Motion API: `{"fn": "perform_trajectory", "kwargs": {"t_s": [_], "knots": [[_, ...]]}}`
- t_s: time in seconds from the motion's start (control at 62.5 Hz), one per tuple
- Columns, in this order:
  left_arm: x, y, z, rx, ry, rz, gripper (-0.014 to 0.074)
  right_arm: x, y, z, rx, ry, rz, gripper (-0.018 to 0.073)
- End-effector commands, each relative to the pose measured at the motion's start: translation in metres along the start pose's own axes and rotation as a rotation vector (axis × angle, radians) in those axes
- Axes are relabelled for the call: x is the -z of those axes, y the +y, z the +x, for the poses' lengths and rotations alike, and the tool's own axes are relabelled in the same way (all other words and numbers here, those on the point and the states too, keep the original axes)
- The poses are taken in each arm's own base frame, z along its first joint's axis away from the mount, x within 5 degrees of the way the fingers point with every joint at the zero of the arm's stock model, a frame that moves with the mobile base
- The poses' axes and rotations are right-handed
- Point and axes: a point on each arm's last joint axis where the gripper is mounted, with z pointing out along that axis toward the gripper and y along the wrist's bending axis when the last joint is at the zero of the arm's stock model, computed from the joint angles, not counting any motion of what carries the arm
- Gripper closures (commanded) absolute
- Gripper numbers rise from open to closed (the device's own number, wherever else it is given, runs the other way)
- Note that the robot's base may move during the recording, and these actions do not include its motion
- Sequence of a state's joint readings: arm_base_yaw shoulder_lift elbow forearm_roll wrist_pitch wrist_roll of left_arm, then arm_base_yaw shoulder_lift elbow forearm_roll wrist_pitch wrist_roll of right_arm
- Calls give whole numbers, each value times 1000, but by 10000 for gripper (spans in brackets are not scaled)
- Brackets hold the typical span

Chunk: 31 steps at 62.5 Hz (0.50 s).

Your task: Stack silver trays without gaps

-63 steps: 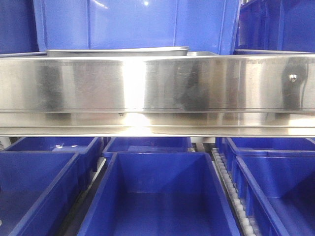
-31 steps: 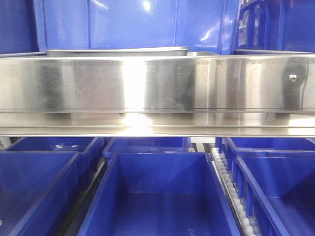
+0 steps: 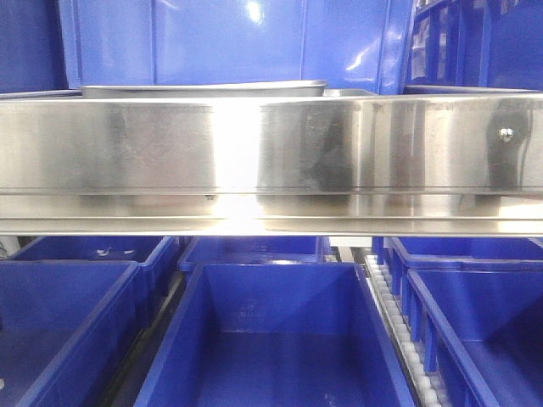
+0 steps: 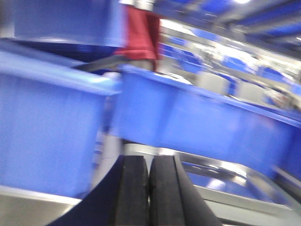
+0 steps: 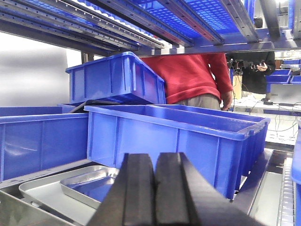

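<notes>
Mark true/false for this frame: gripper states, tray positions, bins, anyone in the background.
1. The right gripper is shut and holds nothing. True.
2. In the right wrist view, a smaller silver tray sits inside a larger silver tray. True.
3. The left gripper is shut on a tray. False: it is shut, holding nothing.
4. The bins under the shelf rail are red. False: they are blue.
5. A person in a red top stands behind the bins. True.
</notes>
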State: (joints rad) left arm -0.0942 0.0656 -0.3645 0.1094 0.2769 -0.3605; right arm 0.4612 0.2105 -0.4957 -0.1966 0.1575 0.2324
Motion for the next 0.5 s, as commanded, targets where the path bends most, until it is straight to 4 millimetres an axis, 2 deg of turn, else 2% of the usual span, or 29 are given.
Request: {"fn": "perform_trajectory", "kwargs": {"t_s": [0.0, 0.144, 0.48], "knots": [[5, 3, 7, 7, -77, -25, 609, 1, 0, 0, 9, -11, -3, 637], [0, 11, 29, 1, -60, -85, 609, 1, 0, -1, 9, -13, -3, 637], [-7, 16, 52, -22, -97, -61, 609, 1, 0, 0, 9, -10, -3, 637]]}}
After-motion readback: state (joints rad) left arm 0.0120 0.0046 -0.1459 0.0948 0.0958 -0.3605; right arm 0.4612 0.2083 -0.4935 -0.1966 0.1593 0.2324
